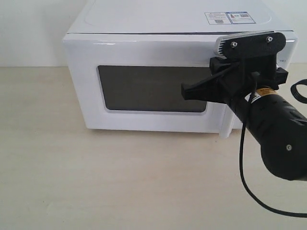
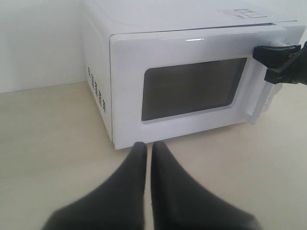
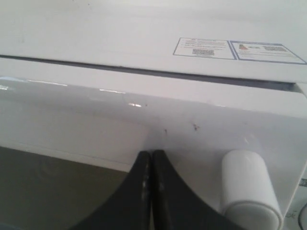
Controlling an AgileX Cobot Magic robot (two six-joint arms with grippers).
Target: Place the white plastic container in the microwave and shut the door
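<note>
The white microwave (image 1: 144, 24) stands at the back of the table. Its door (image 1: 86, 96) with the dark window (image 1: 153, 88) lies against the body or nearly so, and a thin dark seam runs along its top edge (image 3: 144, 72). My right gripper (image 3: 152, 153) is shut on nothing. Its tips press on the door face just above the window, beside the white bar handle (image 3: 249, 187). My left gripper (image 2: 148, 145) is shut and empty, high over the table in front of the door's hinge-side corner. The white plastic container is out of view.
Stickers (image 3: 240, 49) lie on the microwave's top. The right arm (image 1: 273, 134) and its black cable (image 1: 249, 187) hang over the table's right front. Vent slots (image 2: 96, 88) mark the microwave's left side. A pale wall stands behind.
</note>
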